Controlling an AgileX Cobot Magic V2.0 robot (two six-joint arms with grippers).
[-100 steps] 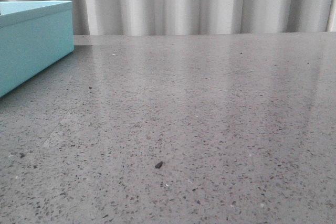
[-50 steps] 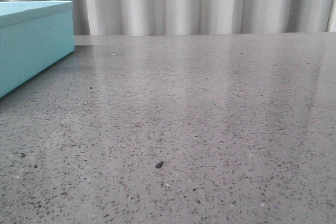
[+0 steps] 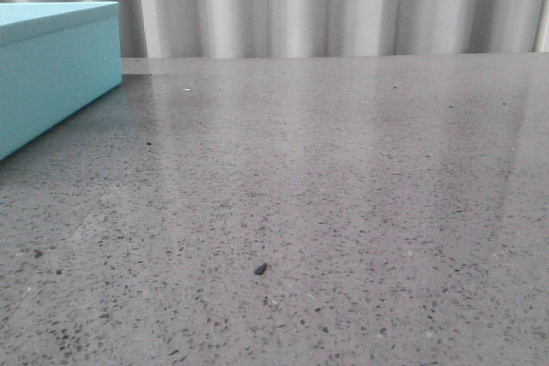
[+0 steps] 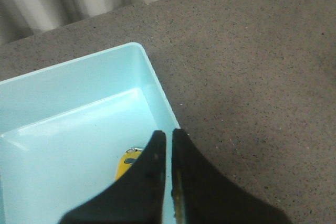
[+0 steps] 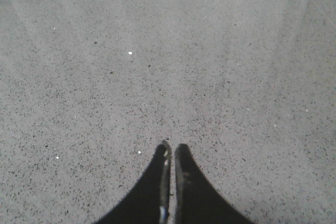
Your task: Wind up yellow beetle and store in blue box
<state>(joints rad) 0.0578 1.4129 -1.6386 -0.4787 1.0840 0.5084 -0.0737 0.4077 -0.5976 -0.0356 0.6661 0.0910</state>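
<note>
Yellow beetle [image 4: 127,162] sits inside the open blue box [image 4: 157,85], on its floor near one side wall, partly hidden behind the left pincer [image 4: 169,136]. Box is at the worktop's [image 3: 343,195] far-left corner. Left pincer clenched and empty above the box; right pincer [image 5: 171,149] clenched, empty, over bare worktop.

Soft, even light. The polished grey speckled stone table [image 3: 343,169] carries pale vertical reflections of the white pleated curtain [image 3: 300,6]; shadows are faint, all views slightly soft.
</note>
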